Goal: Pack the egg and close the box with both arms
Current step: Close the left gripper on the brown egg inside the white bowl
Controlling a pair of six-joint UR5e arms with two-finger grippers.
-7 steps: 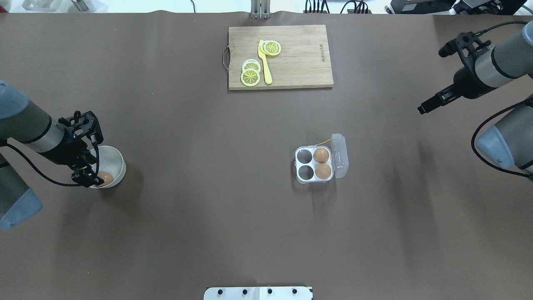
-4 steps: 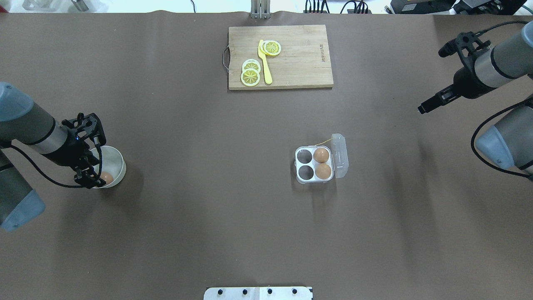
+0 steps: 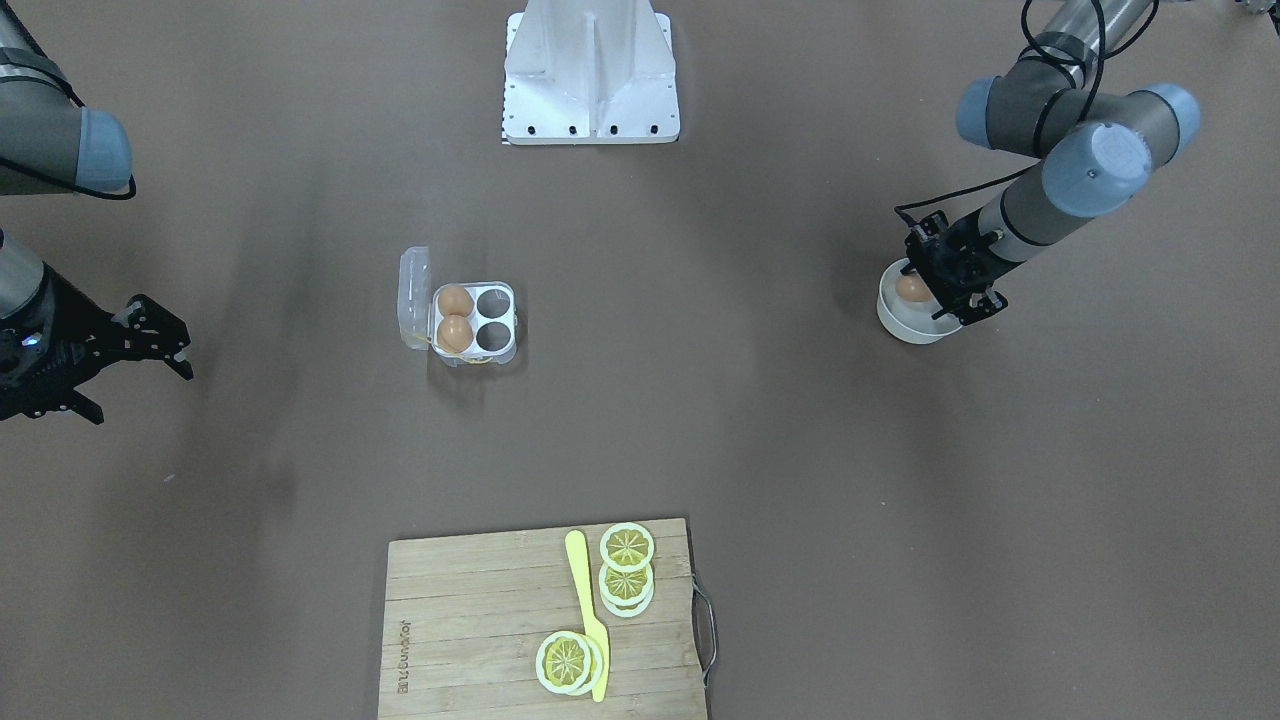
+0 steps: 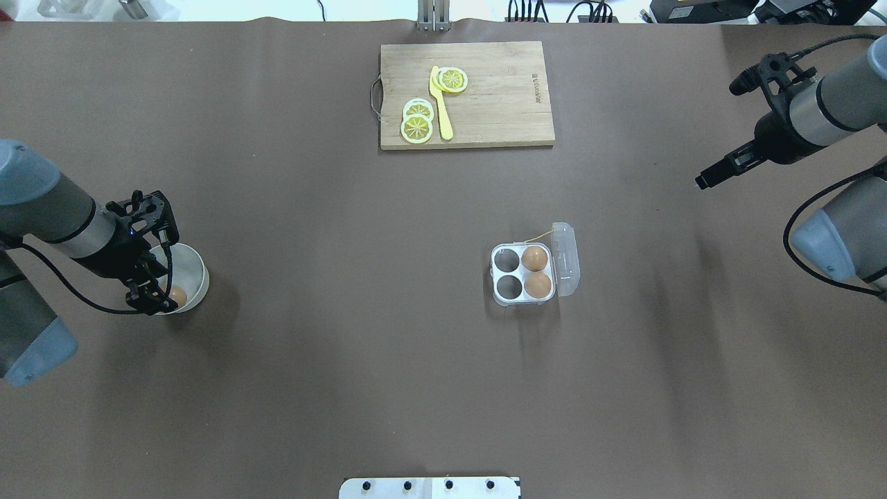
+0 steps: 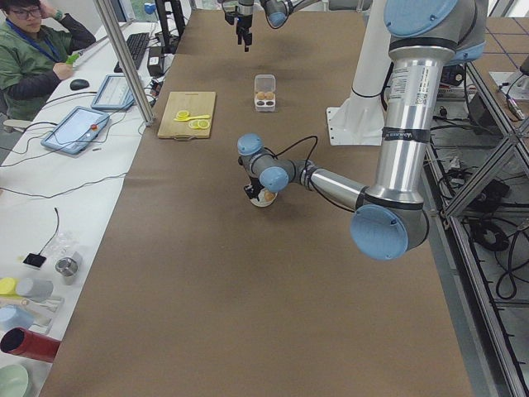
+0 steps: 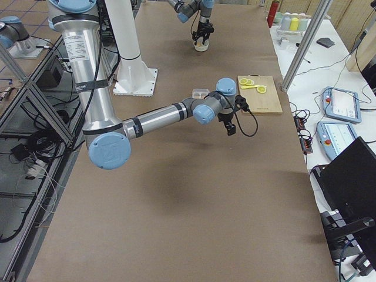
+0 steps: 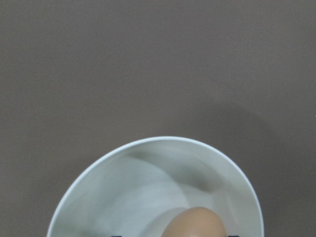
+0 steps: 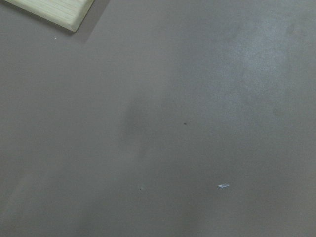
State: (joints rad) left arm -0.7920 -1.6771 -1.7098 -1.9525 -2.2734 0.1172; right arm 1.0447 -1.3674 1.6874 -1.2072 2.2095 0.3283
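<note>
The egg (image 4: 179, 296) lies in a round white bowl (image 4: 197, 274) at the table's left side. My left gripper (image 4: 158, 287) is lowered into the bowl, open, with its fingers either side of the egg. The left wrist view shows the egg (image 7: 195, 223) at its bottom edge inside the bowl (image 7: 158, 140). The box (image 4: 523, 299) stands right of the table's middle with its clear lid (image 4: 565, 258) swung open. Two brown eggs (image 4: 534, 258) fill its right cells and its left cells are empty. My right gripper (image 3: 140, 380) hangs open and empty above the table's far right.
A wooden cutting board (image 4: 499, 97) with lemon slices (image 4: 416, 127) and a yellow knife (image 4: 441, 104) lies at the far middle. The white robot base (image 3: 592, 70) sits at the near edge. The right wrist view shows brown table and the board's corner (image 8: 59, 12).
My left gripper has sunk a little further into the bowl and covers more of the egg. The right arm, the box and its eggs have not moved.
</note>
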